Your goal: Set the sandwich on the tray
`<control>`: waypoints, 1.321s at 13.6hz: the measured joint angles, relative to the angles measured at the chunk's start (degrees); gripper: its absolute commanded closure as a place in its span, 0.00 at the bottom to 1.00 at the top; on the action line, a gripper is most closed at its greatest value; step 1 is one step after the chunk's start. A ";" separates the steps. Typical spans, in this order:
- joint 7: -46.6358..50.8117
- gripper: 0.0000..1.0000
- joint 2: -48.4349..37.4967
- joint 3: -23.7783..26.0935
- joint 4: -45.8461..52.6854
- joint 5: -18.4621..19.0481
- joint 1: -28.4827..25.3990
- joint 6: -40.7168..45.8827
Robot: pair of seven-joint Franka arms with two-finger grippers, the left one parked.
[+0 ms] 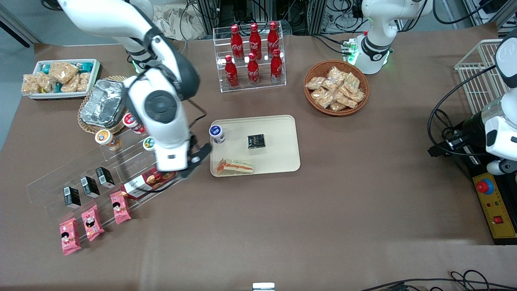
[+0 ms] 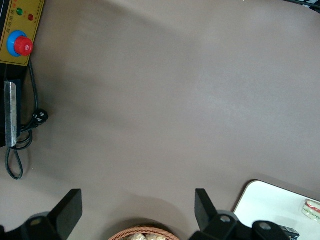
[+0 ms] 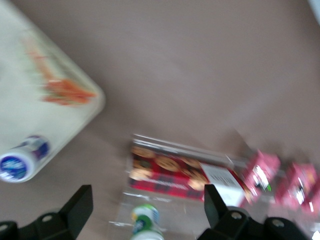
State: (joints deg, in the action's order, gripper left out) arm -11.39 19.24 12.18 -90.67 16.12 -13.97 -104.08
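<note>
Clear-wrapped sandwich, pale bread with red-orange and green filling [image 1: 235,167], lies flat on the cream-beige rectangular tray with rounded corners [image 1: 282,155], in the tray's corner nearest the front camera on the working arm's side, long side along the near rim. Nothing is touching it. Also on the tray: a small white bottle with a blue cap [image 1: 217,133] at the working-arm-side edge, farther from the camera than the sandwich, and a small black square packet [image 1: 256,141] around mid-tray. Right arm's gripper [image 1: 193,162] is off the tray, above the brown table [image 1: 323,210] just beside the tray's working-arm-side edge, over the red biscuit box [image 1: 146,182] in the clear acrylic rack [image 1: 48,188]. Fingers [image 3: 75,210] spread wide, nothing between them. Wrist view has the sandwich [image 3: 55,82] and blue-capped bottle [image 3: 20,162] on the tray corner [image 3: 15,95], biscuit box [image 3: 185,175] between the fingers' line of sight.
</note>
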 measured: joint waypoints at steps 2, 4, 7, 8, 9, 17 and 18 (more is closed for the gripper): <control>4.94 0.01 -0.72 -7.65 0.03 -4.33 0.21 -0.06; 5.54 0.01 -1.26 -15.20 0.14 -7.89 0.69 -0.59; 5.42 0.01 -3.39 -21.73 0.43 -9.14 1.25 -0.80; 4.83 0.01 -4.44 -23.25 0.40 -10.77 1.78 -0.67; 3.86 0.01 -5.65 -24.47 0.35 -12.74 2.70 -0.35; 0.63 0.01 -18.29 -28.58 -10.56 -14.91 6.24 -4.08; 0.03 0.01 -18.79 -28.63 -11.54 -14.91 6.26 -4.58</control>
State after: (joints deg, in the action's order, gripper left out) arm -11.36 0.46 -16.45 -102.21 1.21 -7.71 -108.66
